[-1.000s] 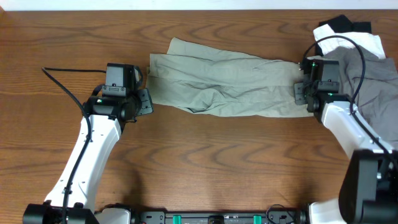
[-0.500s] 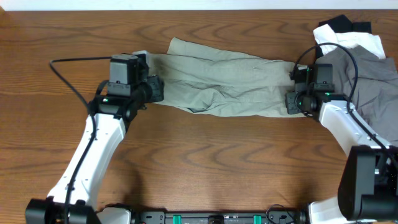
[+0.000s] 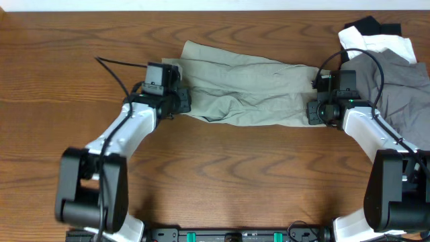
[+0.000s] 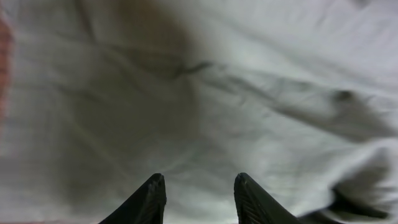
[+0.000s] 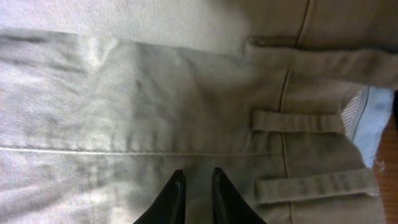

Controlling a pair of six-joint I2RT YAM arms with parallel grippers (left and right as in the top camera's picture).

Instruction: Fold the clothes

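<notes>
Shorts (image 3: 248, 94) lie stretched across the surface (image 3: 222, 175) — left hand (image 4: 198, 193) apart over 1 end, right hand (image 5: 197, 186) nearly together at the other, grip unclear. Each needs a full bite of edge before lifting.

You have lots of bare desk (image 3: 222, 175) in the middle, between the two arms. A hand can pass there with nothing in the way. The far left side is bare wood too. The shorts (image 3: 248, 94) lie across the far middle, so there you must go over them. On the far right a pile blocks the way: a grey garment (image 3: 396, 94), a white one (image 3: 383, 46) and a black one (image 3: 376, 27). The right end effector (image 3: 314, 111) sits at the edge of the shorts, with the pile close beside it. The left end effector (image 3: 180, 101) is at the shorts' other end. Its black cable (image 3: 111, 68) sticks out over the desk to its left.
</notes>
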